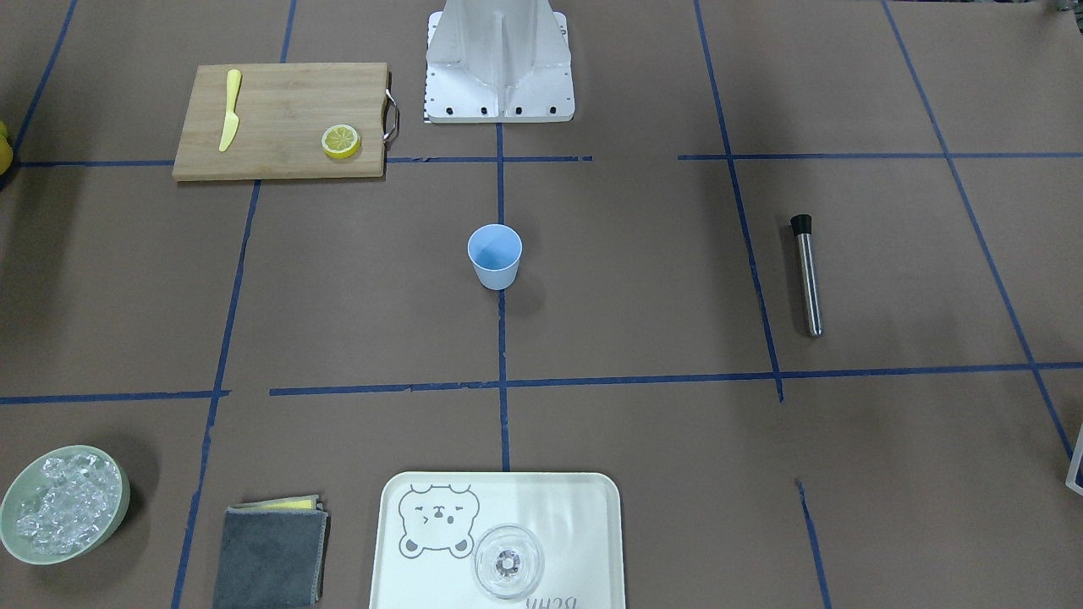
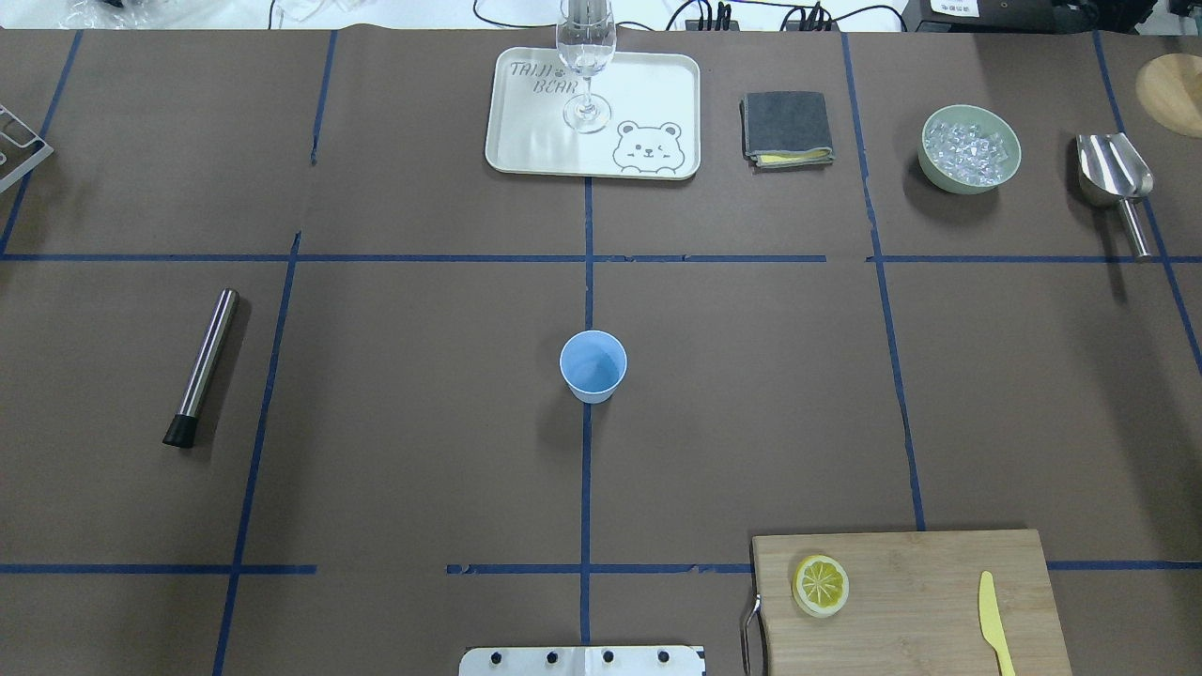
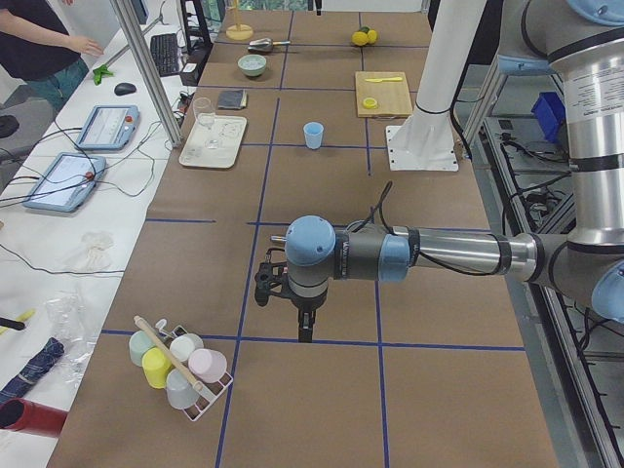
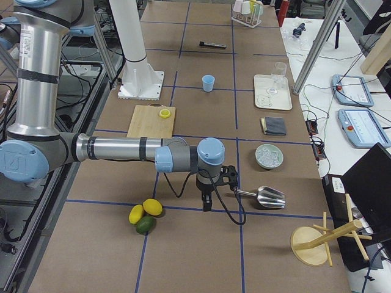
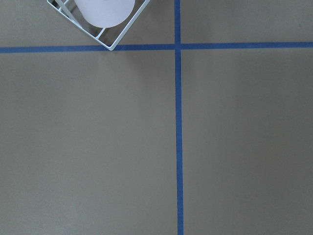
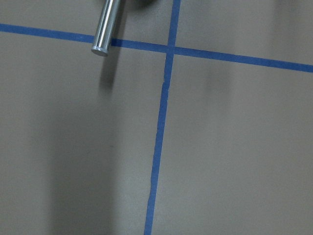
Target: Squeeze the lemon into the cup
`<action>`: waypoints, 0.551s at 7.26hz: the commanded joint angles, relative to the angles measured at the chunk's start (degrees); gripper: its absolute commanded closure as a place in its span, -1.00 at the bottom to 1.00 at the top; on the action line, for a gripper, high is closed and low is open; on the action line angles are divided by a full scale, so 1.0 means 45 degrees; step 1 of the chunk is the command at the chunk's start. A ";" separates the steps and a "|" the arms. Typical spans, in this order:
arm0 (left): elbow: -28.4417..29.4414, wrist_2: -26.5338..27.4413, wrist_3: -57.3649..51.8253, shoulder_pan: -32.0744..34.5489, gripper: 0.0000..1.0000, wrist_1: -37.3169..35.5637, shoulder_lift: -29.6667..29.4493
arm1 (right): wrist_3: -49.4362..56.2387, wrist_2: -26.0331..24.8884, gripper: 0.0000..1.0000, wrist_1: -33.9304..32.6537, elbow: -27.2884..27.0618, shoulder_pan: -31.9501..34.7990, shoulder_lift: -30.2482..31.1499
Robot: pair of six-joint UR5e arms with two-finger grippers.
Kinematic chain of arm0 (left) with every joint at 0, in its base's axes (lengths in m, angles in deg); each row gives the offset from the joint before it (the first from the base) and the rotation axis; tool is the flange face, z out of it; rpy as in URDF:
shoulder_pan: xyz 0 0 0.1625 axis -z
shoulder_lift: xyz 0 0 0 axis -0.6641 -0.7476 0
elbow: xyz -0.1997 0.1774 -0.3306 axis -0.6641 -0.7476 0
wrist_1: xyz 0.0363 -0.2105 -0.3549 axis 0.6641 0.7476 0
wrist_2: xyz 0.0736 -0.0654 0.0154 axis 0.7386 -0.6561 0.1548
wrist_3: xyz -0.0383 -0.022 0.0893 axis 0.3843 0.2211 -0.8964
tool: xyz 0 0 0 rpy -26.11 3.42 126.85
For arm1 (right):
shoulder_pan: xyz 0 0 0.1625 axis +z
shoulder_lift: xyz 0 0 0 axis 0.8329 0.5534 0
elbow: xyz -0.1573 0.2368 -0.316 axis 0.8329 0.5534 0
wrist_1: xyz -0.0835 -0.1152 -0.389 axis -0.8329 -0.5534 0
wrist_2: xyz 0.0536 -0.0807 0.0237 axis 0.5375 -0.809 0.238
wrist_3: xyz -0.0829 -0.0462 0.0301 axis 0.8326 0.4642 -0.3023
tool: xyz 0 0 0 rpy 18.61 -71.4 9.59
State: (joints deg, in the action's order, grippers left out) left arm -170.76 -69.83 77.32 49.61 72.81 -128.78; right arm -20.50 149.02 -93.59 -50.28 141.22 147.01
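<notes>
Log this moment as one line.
stage: pre-grasp | lemon: flat on cutting board | cup: upright, off board | left tool, right tool: far from both, state unclear

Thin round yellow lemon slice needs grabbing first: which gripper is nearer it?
Right: the right gripper hovers at the table end nearest the yellow lemon slice; left gripper hovers at the opposite end.

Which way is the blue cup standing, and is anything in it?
Upright and empty: the cup stands mouth-up, its bare blue bottom showing from overhead.
</notes>
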 commanded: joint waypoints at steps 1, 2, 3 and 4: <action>-0.0091 0.0011 -0.0065 0.0001 -1.00 0.0006 -0.0074 | 0.0000 -0.0003 -1.00 0.0001 0.0029 0.0000 -0.0005; -0.0131 -0.0008 -0.0065 0.0021 -1.00 0.0006 -0.0054 | 0.0000 0.0016 -1.00 0.0001 -0.0028 0.0000 -0.0005; -0.0189 -0.0008 -0.0065 0.0001 -1.00 0.0025 -0.0074 | 0.0078 -0.0003 -1.00 0.0020 -0.0145 0.0000 -0.0024; -0.0209 0.0011 -0.0065 -0.0018 -1.00 0.0025 -0.0190 | 0.0059 0.0016 -1.00 0.0020 -0.0204 0.0000 -0.0063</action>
State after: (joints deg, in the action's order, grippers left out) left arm -171.51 -69.84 77.04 49.61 72.89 -129.22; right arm -20.28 149.04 -93.53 -50.81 141.21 146.88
